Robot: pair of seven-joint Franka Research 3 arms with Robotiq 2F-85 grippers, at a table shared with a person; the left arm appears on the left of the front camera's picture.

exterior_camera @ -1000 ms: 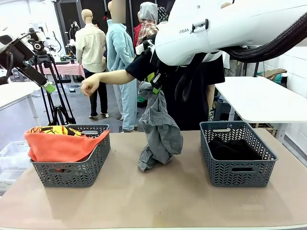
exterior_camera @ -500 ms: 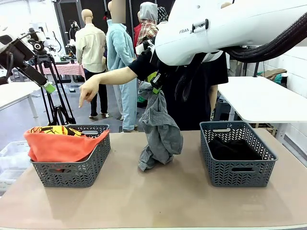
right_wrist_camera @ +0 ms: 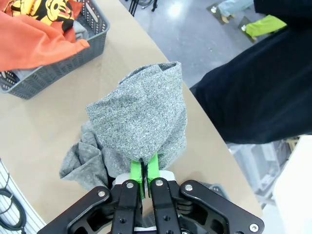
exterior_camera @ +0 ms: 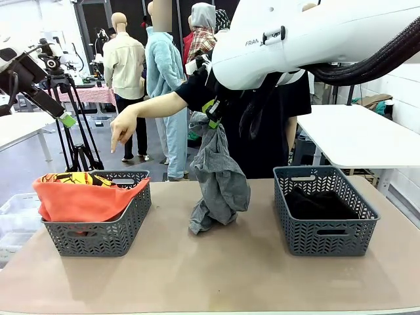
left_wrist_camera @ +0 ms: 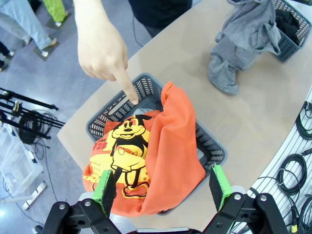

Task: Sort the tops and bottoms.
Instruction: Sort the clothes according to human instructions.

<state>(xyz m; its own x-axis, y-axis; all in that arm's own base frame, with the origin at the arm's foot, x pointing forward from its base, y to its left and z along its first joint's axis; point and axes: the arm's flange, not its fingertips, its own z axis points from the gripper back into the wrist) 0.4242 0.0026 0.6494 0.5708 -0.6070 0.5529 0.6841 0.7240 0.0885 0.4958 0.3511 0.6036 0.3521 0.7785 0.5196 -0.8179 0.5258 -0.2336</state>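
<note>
My right gripper (right_wrist_camera: 145, 171) is shut on a mottled darker grey top (right_wrist_camera: 141, 117). It holds the top up over the middle of the table, where the cloth (exterior_camera: 220, 180) hangs from the gripper (exterior_camera: 211, 117) with its lower end resting on the tabletop. The orange T-shirt (left_wrist_camera: 161, 156) with a yellow print lies heaped in the left basket (left_wrist_camera: 146, 87). My left gripper (left_wrist_camera: 162, 187) hovers open directly above that T-shirt. The black bottoms (exterior_camera: 321, 203) lie in the right basket (exterior_camera: 325, 239). A person's hand (exterior_camera: 121, 126) points a finger down at the left basket (exterior_camera: 98, 235).
The person in black stands at the far side of the table, behind the hanging top. The brown tabletop (exterior_camera: 216, 269) lies bare between and in front of the baskets. Black cables (left_wrist_camera: 300, 161) lie on the floor past the table edge.
The person's hand has dropped a little and now points a finger down at the left basket. Both arms and the hanging grey top have stayed still.
</note>
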